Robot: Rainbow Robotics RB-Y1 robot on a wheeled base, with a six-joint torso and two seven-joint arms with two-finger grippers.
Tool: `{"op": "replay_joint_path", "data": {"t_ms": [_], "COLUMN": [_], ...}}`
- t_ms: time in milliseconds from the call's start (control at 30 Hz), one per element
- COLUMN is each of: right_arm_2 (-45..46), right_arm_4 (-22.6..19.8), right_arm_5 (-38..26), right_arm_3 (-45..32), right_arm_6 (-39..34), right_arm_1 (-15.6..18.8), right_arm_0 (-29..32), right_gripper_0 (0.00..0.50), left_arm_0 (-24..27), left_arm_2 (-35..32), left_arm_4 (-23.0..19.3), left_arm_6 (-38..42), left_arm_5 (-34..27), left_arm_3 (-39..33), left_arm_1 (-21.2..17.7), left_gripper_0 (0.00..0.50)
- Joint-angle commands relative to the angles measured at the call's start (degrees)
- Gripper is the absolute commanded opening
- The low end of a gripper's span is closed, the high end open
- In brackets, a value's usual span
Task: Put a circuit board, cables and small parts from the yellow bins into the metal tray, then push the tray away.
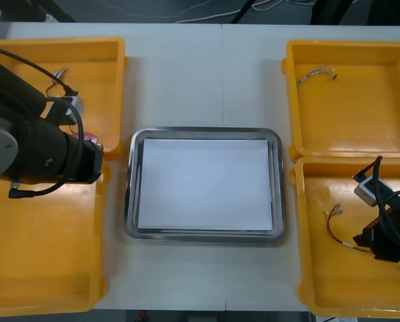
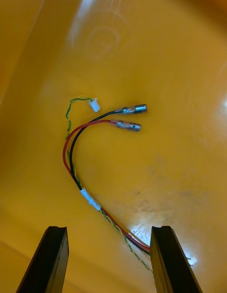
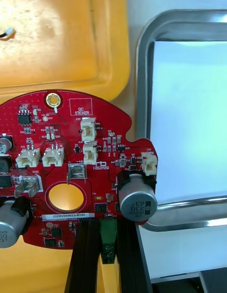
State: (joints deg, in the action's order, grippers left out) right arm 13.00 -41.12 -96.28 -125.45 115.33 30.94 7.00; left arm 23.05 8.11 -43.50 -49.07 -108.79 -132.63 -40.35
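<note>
Circuit board (image 3: 61, 118) pinched in left gripper (image 3: 108, 226), edges cut off; right gripper (image 2: 109, 231) agape.

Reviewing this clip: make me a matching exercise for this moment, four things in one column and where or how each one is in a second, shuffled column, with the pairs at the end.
Things:
1. red circuit board
2. red and black cable
3. metal tray
4. right gripper

States:
A. white inside, nothing in it
B. fingers open, hovering over the cable
C. lying on the floor of the near right yellow bin
D. clamped between the fingers of the left gripper

Pairs: 1-D, 2-C, 3-A, 4-B
</note>
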Motion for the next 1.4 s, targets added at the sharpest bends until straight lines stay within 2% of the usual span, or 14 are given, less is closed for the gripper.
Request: {"op": "replay_joint_path", "data": {"t_ms": [33, 300, 533, 567, 633, 767, 967, 1133, 1400], "right_arm_2": [-2.72, -6.58, -10.72, -10.72, -10.98, -10.98, -10.98, -11.33, -11.95], "right_arm_4": [2.63, 7.9, 12.56, 12.56, 12.91, 12.65, 13.26, 13.97, 14.93], "right_arm_5": [0.48, 2.85, 4.26, 4.26, 4.26, 4.26, 4.61, 5.58, 6.1], "right_arm_3": [-0.5, -0.59, -0.59, -0.59, -0.24, 1.17, 1.96, 2.49, 2.75], "right_arm_6": [1.47, 1.39, 0.16, 0.16, -0.11, -0.11, 0.07, 0.07, -0.2], "right_arm_1": [-1.24, -1.32, -1.41, -1.41, -1.67, -2.2, -2.91, -3.26, -3.7], "right_arm_0": [1.79, 2.23, 2.23, 2.23, 2.4, 2.4, 2.75, 3.11, 3.37], "right_gripper_0": [0.5, 0.5, 0.5, 0.5, 0.5, 0.5, 0.5, 0.5, 0.5], "left_arm_0": [5.34, 10.79, 16.41, 16.41, 16.5, 16.85, 17.03, 16.59, 12.81], "left_arm_2": [4.63, 11.49, 19.05, 19.05, 19.58, 20.28, 25.2, 27.22, 29.59], "left_arm_4": [-0.27, 1.14, 3.51, 3.51, 5.53, 7.55, 14.94, 15.82, 17.31], "left_arm_6": [9.7, 15.15, 19.45, 19.45, 19.63, 19.63, 20.16, 20.33, 19.98], "left_arm_5": [-0.29, -1.08, -1.21, -1.21, -1.21, -1.21, -1.21, -0.99, 3.14], "left_arm_3": [-0.79, 2.37, 6.59, 6.59, 8.0, 9.4, 11.86, 12.39, 12.3], "left_arm_1": [-2.27, -2.1, 0.45, 0.45, 3.35, 5.9, 9.68, 10.65, 11.88], "left_gripper_0": [0.0, 0.0, 0.0, 0.0, 0.0, 0.0, 0.0, 0.0, 0.0]}}
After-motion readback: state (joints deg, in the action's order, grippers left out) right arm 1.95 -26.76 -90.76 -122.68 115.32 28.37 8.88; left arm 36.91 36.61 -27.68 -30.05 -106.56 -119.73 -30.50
